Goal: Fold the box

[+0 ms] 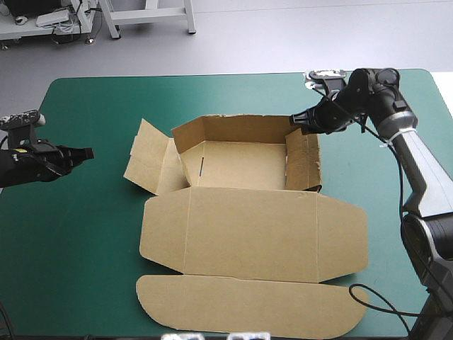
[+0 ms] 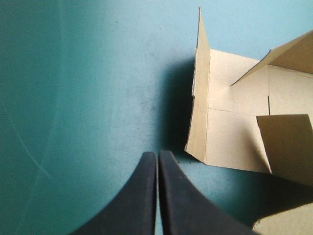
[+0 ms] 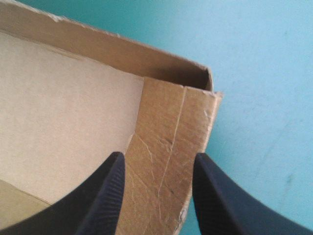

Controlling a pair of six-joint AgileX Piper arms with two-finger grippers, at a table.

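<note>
Teal-green cover (image 1: pixel 85 234) — box (image 1: pixel 248 230) half-raised; right tool (image 3: pixel 159 155) straddles its wall (contact unclear).

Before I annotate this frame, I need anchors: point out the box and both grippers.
box (image 1: pixel 248 234): high view, its flat lid panel.
left gripper (image 2: pixel 157 155): left wrist view, shut fingertips.
right gripper (image 3: pixel 159 156): right wrist view, between its open fingers.

Teal-green-covered table (image 1: pixel 85 234); brown box (image 1: pixel 248 212) lying mid-table, far walls raised, lid flat toward near edge.
</note>
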